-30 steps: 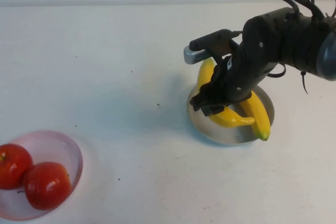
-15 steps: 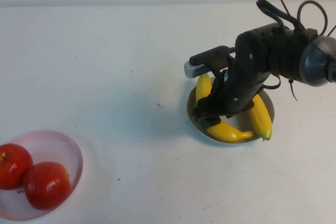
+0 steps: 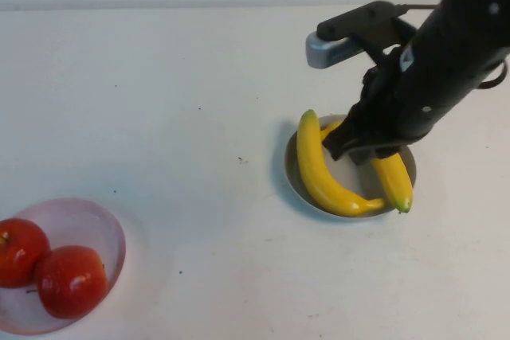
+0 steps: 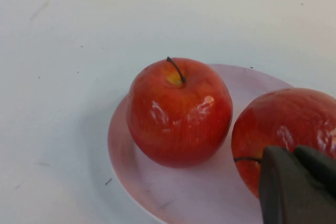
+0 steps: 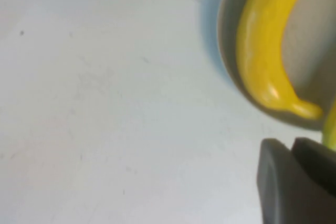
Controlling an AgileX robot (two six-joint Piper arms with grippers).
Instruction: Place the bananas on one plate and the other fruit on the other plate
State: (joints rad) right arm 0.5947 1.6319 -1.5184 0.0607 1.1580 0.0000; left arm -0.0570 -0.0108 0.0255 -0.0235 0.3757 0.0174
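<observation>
Two yellow bananas (image 3: 327, 173) lie on the grey plate (image 3: 293, 171); two red apples (image 3: 48, 268) sit on the pink plate (image 3: 103, 224).

Yellow bananas (image 3: 323, 173), red apples (image 3: 70, 280), pink plate (image 3: 103, 224)

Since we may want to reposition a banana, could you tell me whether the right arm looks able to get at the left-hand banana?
Probably yes: the right gripper, empty, is moving well above the grey plate, and that banana lies uncovered.
</observation>
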